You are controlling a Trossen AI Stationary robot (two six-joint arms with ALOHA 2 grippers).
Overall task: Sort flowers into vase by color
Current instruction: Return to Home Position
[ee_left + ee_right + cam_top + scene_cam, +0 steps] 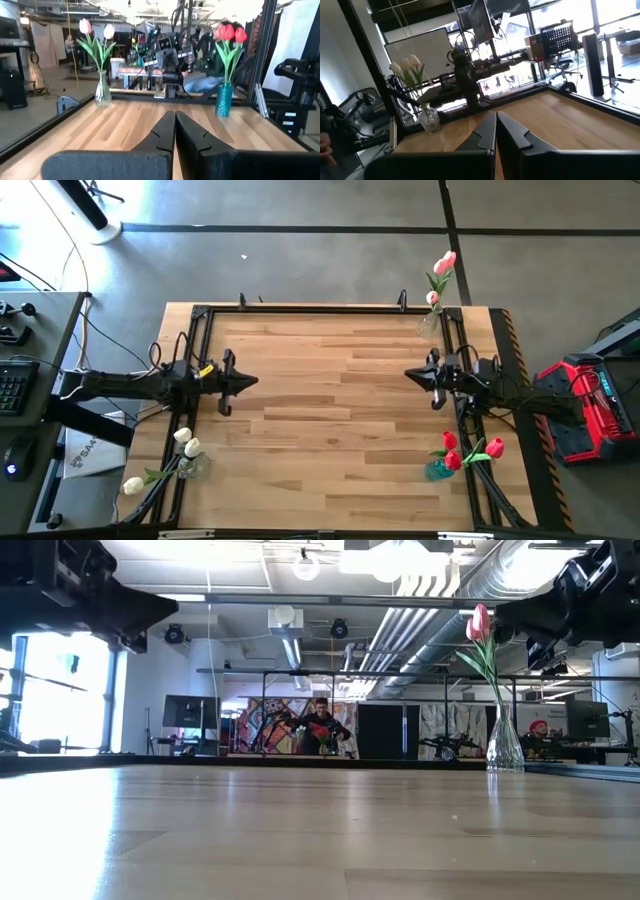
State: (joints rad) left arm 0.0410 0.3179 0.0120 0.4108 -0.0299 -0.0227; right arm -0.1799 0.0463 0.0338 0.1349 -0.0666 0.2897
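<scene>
High view: flowers (443,265) are sorted by colour into three vases (437,471) (nothing remains loose); left gripper (250,381) and right gripper (409,375) are closed, empty.

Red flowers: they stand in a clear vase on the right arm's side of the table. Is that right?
No. The red flowers stand in a teal vase, not a clear one, as the left wrist view shows. The rest holds.

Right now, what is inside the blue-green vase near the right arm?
Red tulips stand in the blue-green vase, with three heads showing from above. Its coloured wall hides their stem ends.
</scene>
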